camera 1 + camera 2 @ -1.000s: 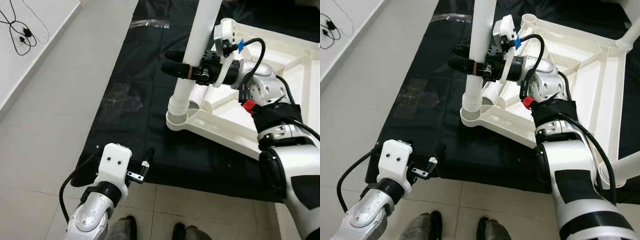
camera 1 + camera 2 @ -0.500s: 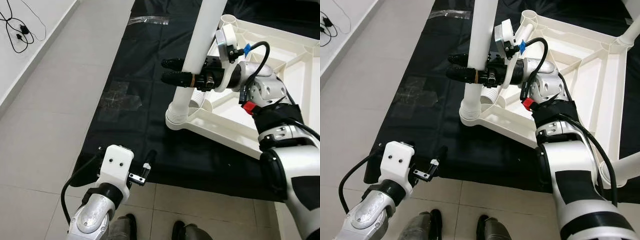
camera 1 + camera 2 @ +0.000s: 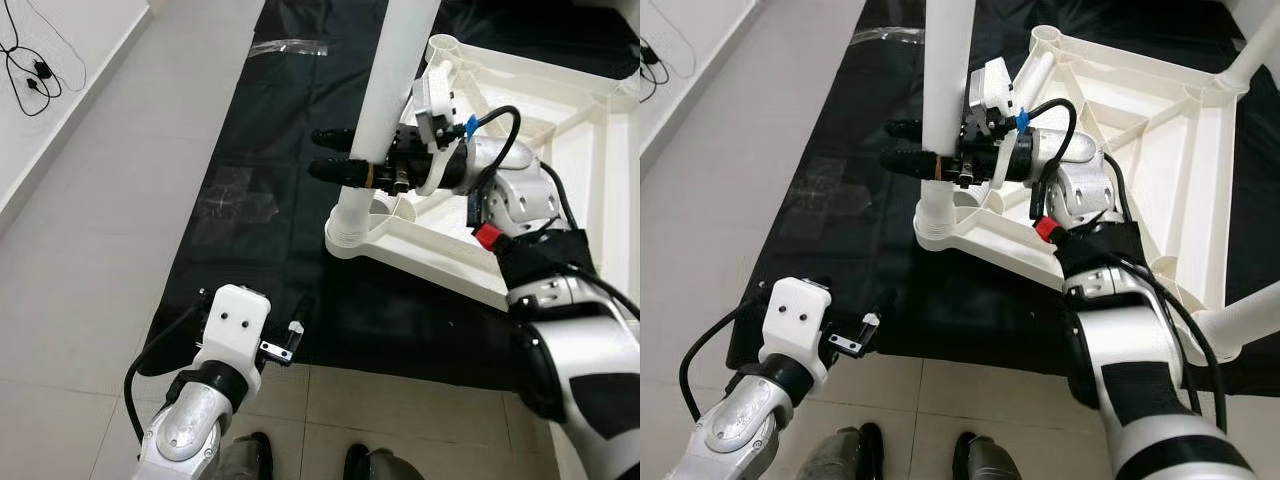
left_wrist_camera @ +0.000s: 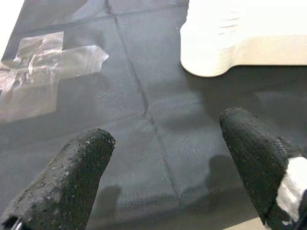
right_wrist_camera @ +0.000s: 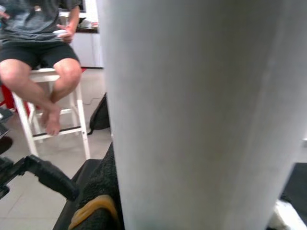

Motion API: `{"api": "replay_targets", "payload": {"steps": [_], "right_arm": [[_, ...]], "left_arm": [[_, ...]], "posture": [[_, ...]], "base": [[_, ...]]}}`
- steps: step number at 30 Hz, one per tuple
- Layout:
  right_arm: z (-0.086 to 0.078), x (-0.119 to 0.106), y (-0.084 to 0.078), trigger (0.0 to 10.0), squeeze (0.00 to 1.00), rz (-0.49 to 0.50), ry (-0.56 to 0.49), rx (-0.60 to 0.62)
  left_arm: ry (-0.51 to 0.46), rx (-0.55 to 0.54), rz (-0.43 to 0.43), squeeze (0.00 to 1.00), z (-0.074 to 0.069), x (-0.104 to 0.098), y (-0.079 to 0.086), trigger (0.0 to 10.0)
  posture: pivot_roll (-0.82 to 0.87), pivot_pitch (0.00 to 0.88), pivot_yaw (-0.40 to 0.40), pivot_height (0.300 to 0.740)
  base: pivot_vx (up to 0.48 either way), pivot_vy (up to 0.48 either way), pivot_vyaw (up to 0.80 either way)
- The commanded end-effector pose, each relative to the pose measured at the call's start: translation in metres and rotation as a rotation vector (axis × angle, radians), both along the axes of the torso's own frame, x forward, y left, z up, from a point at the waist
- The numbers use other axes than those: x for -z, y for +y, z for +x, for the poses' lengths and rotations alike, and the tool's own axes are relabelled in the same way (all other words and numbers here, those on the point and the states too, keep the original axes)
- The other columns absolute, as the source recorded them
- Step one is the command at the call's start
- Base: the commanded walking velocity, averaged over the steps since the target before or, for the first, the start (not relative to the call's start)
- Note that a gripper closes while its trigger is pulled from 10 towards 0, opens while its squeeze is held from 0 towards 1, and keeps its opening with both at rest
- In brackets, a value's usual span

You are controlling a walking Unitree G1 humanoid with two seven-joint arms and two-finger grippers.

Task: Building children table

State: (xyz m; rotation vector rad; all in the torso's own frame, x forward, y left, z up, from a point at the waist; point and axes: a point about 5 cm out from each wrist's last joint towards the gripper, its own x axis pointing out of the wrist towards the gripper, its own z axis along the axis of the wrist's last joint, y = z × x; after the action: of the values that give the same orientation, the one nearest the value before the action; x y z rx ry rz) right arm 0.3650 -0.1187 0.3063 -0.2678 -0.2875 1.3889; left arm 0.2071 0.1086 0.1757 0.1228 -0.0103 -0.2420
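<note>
1. The white table frame (image 3: 560, 110) lies upside down on a table covered with black cloth, which stands on the grey tiled floor (image 3: 100, 220).
2. A white table leg (image 3: 385, 100) stands upright in the round corner socket (image 3: 350, 238) of the frame, at the corner nearest to the robot's left side.
3. The right gripper (image 3: 335, 167) reaches across from the right, and its two black fingers are closed around the table leg a little above the socket.
4. In the right wrist view the table leg (image 5: 201, 110) is very close, and behind it a person (image 5: 43, 52) sits on a white stool (image 5: 53, 120).
5. The left gripper (image 4: 168, 167) hovers low over the near edge of the cloth, and its fingers (image 4: 72, 177) are spread wide with nothing between them.
6. A piece of clear tape (image 4: 43, 72) is stuck on the cloth, near the left gripper.
7. A black cable (image 3: 35, 70) hangs at the white wall at the far left.
</note>
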Motion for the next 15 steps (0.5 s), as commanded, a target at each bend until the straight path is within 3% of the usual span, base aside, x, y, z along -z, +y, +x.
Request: {"api": "replay_targets", "payload": {"steps": [1,15], "right_arm": [[0.004,0.036,0.005,10.0,0.00,-0.069,0.142,0.033],[0.008,0.057,0.015,10.0,0.00,-0.079,0.214,0.203]], "left_arm": [[0.022,-0.012,0.019,0.00,0.000,0.006,0.003,10.0],[0.007,-0.033,0.035,0.00,0.005,0.003,0.010,10.0]], "posture": [[0.15,0.261,-0.033,0.740],[0.15,0.274,-0.036,0.740]], "base": [[0.000,0.000,0.00],[0.000,0.000,0.00]]}}
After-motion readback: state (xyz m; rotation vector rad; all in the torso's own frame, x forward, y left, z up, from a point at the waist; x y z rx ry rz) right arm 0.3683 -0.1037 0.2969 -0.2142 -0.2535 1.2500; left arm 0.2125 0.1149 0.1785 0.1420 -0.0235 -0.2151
